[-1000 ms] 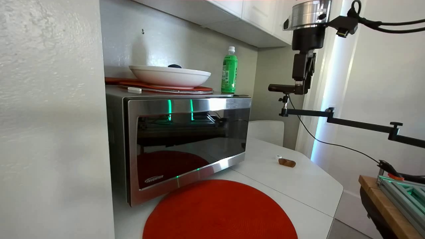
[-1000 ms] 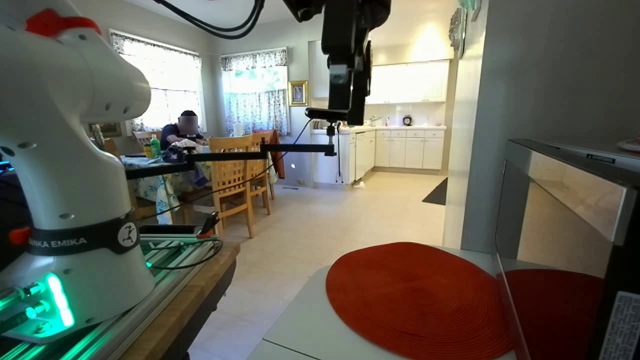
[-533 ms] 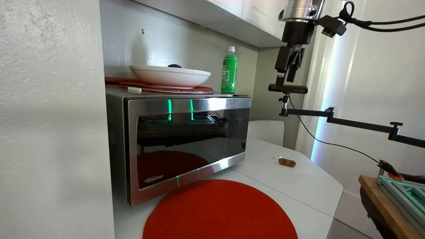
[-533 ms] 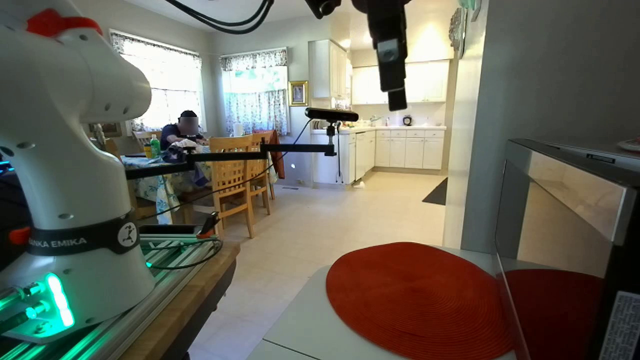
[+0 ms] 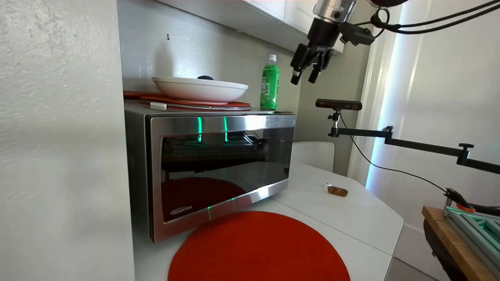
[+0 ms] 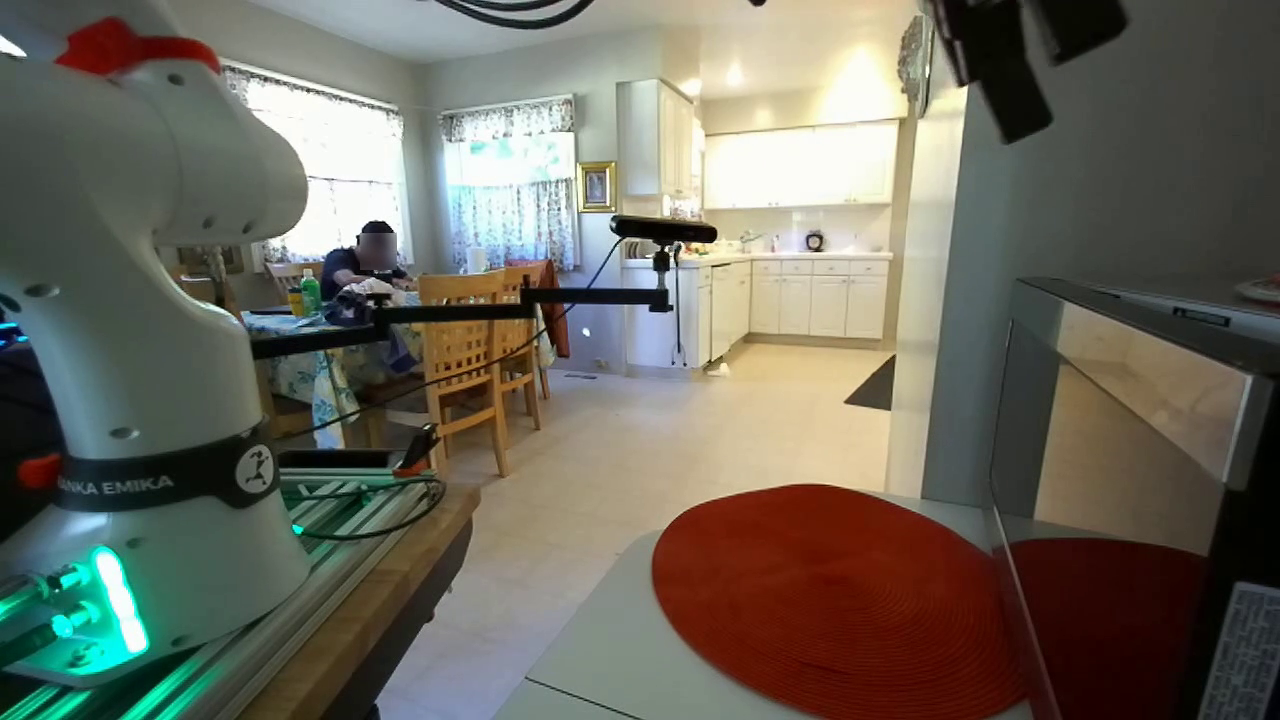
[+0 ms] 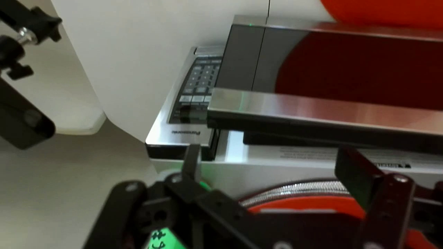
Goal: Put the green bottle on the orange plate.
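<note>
Two spread fingers have tilted and swung toward the microwave; the bottle stands upright on top of it, apart from them, the plate lies in front, so the approach seems under way, the grasp yet to come

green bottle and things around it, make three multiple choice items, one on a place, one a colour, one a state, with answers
1. Where does the green bottle stand?
A on the orange plate
B on top of the microwave
C inside the microwave

2. What colour is the bowl?
A blue
B black
C white

3. How do the fingers stand?
A apart
B shut on the green bottle
C shut on nothing

1 B: an exterior view shows it upright on the microwave's top.
2 C: its outer side is white there.
3 A: a wide gap shows between them in the wrist view.
</note>
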{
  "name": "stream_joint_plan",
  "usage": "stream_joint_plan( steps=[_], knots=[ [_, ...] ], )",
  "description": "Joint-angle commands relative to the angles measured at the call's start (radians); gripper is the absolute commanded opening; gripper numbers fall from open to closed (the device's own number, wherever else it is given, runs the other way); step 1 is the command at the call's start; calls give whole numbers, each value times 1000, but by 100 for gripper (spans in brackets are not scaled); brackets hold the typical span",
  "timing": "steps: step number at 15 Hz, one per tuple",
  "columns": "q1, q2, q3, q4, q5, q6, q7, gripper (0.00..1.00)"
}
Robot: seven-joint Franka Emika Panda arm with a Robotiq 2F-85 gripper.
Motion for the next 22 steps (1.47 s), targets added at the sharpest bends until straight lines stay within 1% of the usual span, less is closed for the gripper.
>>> stream_joint_plan(
  steps=[1, 6, 13, 22],
  knots=[
    [-13, 76, 3, 102, -76, 32, 91, 100],
    [-19, 143, -21, 253, -185, -11, 185, 100],
    [-5, 234, -101, 385, -218, 9, 265, 100],
    [23, 340, -171, 523, -224, 55, 341, 100]
  ],
)
